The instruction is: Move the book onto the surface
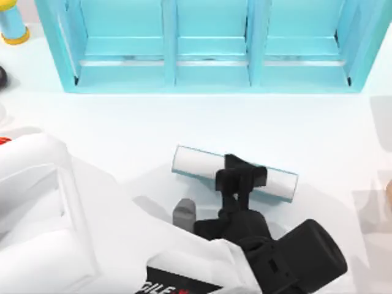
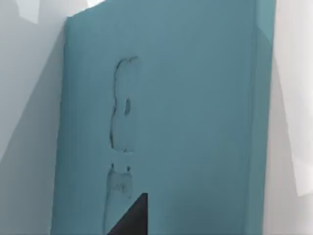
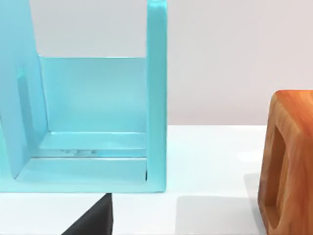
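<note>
The book (image 1: 196,162) is on edge near the middle of the white surface (image 1: 184,122), its white page edges facing up between thin teal covers. My left gripper (image 1: 241,176) reaches in from the near side and straddles the book's upper edge, its black fingers shut on both covers. A shadow lies on the tabletop beside the book; I cannot tell whether its lower edge touches the top. In the left wrist view the teal cover (image 2: 186,122) is very close, with one dark fingertip (image 2: 132,218) in front of it. A dark fingertip (image 3: 93,220) of the parked right arm shows in the right wrist view.
The light blue compartmented shelf unit (image 1: 208,49) runs along the far side of the table, its bays open toward me. A blue and yellow object (image 1: 12,27) stands at the far left corner. A wooden block (image 3: 286,161) sits near the shelf's end wall (image 3: 156,98).
</note>
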